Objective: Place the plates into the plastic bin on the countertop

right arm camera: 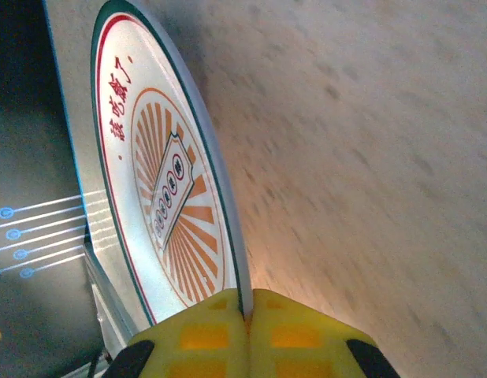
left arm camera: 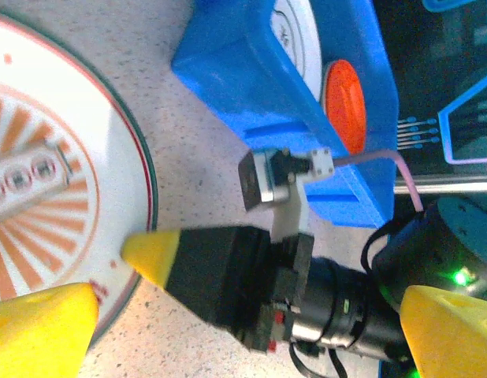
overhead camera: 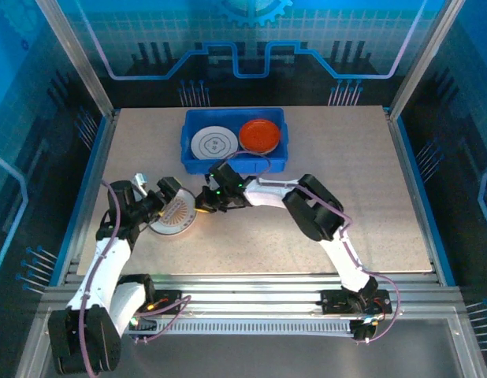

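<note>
A white plate with an orange sunburst pattern [overhead camera: 176, 220] lies on the countertop [overhead camera: 306, 228], in front of the blue plastic bin [overhead camera: 193, 160]. My right gripper [overhead camera: 202, 201] is shut on this plate's right rim; in the right wrist view the rim [right arm camera: 228, 236] is pinched between the yellow fingers [right arm camera: 204, 335]. My left gripper [overhead camera: 163, 201] hangs open over the plate's left side, its yellow fingers [left arm camera: 39, 331] spread wide with nothing gripped between them. Inside the bin lie a white plate [overhead camera: 212, 143] and an orange plate [overhead camera: 259, 135].
The bin's near wall [left arm camera: 228, 71] stands close behind both grippers. The right arm's black gripper body [left arm camera: 228, 276] lies beyond my left fingers. Aluminium rails [overhead camera: 251, 287] run along the near edge. Open countertop spreads to the right of the arms.
</note>
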